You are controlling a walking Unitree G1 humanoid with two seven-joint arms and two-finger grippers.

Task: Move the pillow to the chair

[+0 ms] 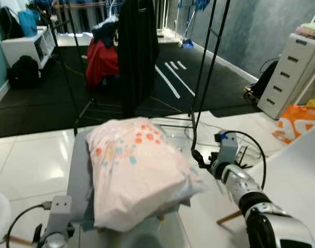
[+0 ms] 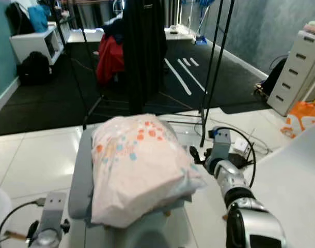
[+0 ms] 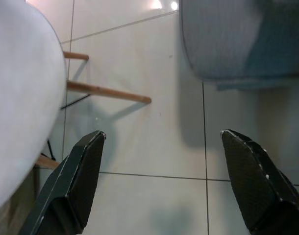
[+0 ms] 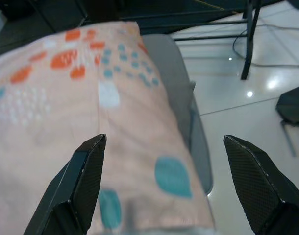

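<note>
Nearly finished, by the look of it: pale pink pillow (image 1: 138,170) with orange and teal dots lying across grey chair (image 1: 79,175) at centre of frame, soft, plump, slightly crumpled, one corner overhanging the seat edge at lower right. Padded fabric-covered grey seat with rounded rim showing along the left side of the pillow. Glossy white floor tiles (image 1: 28,160) around, dark carpet (image 1: 38,103) across upper half, black clothes rack (image 1: 137,51) with dark and red garments at upper centre, white drawer unit (image 1: 292,72) at upper right. Left to do, seemingly: only pull arms clear. Right gripper (image 4: 174,186) beside the pillow's right edge, black textured fingers spread wide, holding nothing. Left gripper (image 3: 174,186) low at lower left, fingers likewise spread, pointing at bare tile beside wooden chair legs (image 3: 108,93).
</note>
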